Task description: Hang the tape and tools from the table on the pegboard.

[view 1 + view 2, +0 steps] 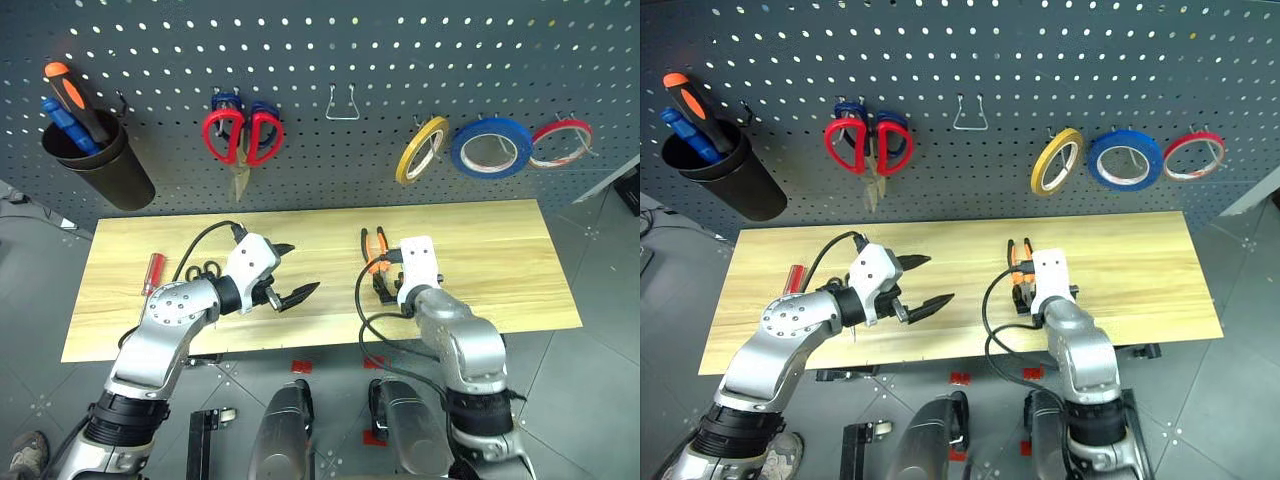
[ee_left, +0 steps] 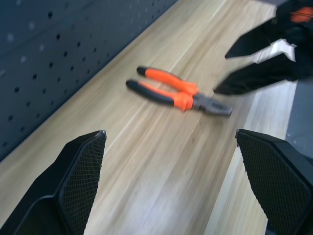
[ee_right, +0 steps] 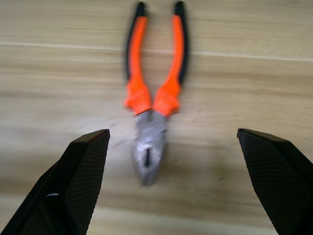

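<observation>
My right gripper (image 3: 171,183) hangs spread wide over the pliers (image 3: 154,105), which lie flat on the table (image 1: 500,250) with their steel nose towards me; my left gripper (image 1: 290,272) is spread too, holding nothing. If I close on the slim nose, the pliers could pivot or slip. On the pegboard (image 1: 350,40): three tape rolls, the blue tape (image 1: 490,148) included, and two pairs of scissors

orange pliers (image 2: 178,93) flat on pale table (image 2: 161,161)
</observation>
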You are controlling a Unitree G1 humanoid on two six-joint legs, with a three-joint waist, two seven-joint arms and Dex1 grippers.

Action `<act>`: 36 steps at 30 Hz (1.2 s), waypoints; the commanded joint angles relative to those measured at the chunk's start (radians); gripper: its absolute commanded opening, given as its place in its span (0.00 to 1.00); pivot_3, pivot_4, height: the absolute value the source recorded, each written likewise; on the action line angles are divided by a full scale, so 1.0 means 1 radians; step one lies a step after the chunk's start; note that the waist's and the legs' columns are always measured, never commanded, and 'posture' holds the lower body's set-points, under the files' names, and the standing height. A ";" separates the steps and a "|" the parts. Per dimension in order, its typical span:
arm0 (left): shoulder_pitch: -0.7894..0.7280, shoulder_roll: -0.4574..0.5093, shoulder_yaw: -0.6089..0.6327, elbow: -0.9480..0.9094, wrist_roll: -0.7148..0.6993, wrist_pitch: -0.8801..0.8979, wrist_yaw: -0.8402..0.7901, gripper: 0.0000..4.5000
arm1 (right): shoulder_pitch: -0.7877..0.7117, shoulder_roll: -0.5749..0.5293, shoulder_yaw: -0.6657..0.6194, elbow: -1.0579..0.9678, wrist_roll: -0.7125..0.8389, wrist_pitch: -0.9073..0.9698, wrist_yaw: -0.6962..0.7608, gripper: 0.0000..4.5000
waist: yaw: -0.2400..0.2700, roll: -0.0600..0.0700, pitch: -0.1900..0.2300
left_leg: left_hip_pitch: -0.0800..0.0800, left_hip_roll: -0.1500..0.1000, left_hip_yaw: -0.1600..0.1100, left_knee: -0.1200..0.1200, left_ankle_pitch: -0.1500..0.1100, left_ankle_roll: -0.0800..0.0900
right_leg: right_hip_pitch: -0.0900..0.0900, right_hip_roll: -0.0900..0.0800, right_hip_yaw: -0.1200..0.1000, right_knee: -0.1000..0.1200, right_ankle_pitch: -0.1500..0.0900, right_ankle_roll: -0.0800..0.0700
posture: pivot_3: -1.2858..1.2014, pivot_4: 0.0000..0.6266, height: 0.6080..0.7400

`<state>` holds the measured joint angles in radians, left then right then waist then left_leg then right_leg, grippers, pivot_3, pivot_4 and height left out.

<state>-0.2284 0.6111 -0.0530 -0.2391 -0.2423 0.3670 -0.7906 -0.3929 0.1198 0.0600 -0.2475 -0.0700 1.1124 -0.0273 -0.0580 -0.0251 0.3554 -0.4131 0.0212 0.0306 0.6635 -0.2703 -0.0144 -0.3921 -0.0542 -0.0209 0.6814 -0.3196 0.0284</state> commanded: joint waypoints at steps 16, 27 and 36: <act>0.019 0.002 0.037 -0.080 -0.009 0.018 0.051 1.00 | -0.267 0.017 -0.054 0.506 0.018 -0.283 -0.075 0.99 | 0.002 0.000 0.000 | -0.003 0.001 0.002 0.000 0.000 0.000 | -0.004 0.000 0.000 0.001 0.000 0.000 | 0.51 0.60 1.00; 0.010 -0.004 0.027 -0.069 -0.009 0.012 0.055 1.00 | -0.272 0.009 0.044 0.565 -0.006 -0.296 -0.032 0.99 | 0.002 0.000 0.000 | -0.004 0.002 0.002 0.000 0.000 0.000 | -0.005 0.001 0.001 0.002 0.000 0.000 | 0.51 0.60 1.00; -0.001 -0.016 0.016 -0.056 -0.004 0.003 0.052 1.00 | -0.301 -0.015 0.001 0.671 -0.007 -0.328 -0.059 0.85 | 0.002 0.000 0.000 | -0.003 0.002 0.002 0.000 0.000 0.000 | -0.005 0.001 0.001 0.002 0.000 0.000 | 0.51 0.58 1.00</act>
<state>-0.2287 0.5985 -0.0354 -0.2753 -0.2423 0.3847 -0.7344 -0.6920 0.1094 0.0684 0.4076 -0.0766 0.7964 -0.0805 -0.0561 -0.0250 0.3554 -0.4166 0.0228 0.0326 0.6633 -0.2702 -0.0143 -0.3967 -0.0533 -0.0203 0.6833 -0.3195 0.0282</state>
